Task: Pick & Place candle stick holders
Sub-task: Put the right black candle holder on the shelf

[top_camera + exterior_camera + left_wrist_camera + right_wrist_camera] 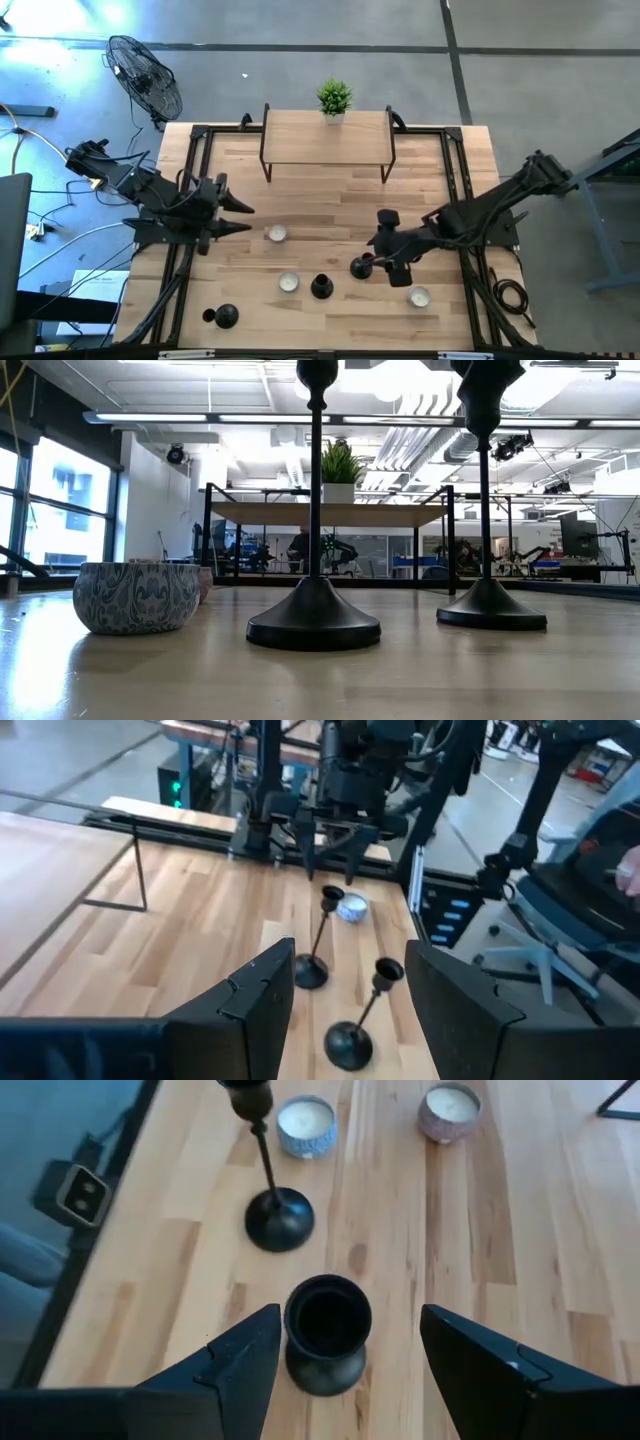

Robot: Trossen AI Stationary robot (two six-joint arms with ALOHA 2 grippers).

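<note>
Three black candle stick holders show. One (360,267) stands right of the table's middle, and my right gripper (350,1315) hangs open just above its cup-shaped top (328,1318), one finger on either side, touching nothing. A taller one (321,287) stands on its round base to that one's left, nearer the front edge. The third (226,316) is at the front left. The low view shows two of them on flared bases (315,625) (490,610). My left gripper (243,217) waits open and empty over the table's left part, pointing right.
Three small candle bowls sit on the table: one (277,234) near the middle, one (289,282) beside the tall holder, one (418,296) at the front right. A wooden riser shelf (327,135) with a potted plant (334,98) spans the far edge.
</note>
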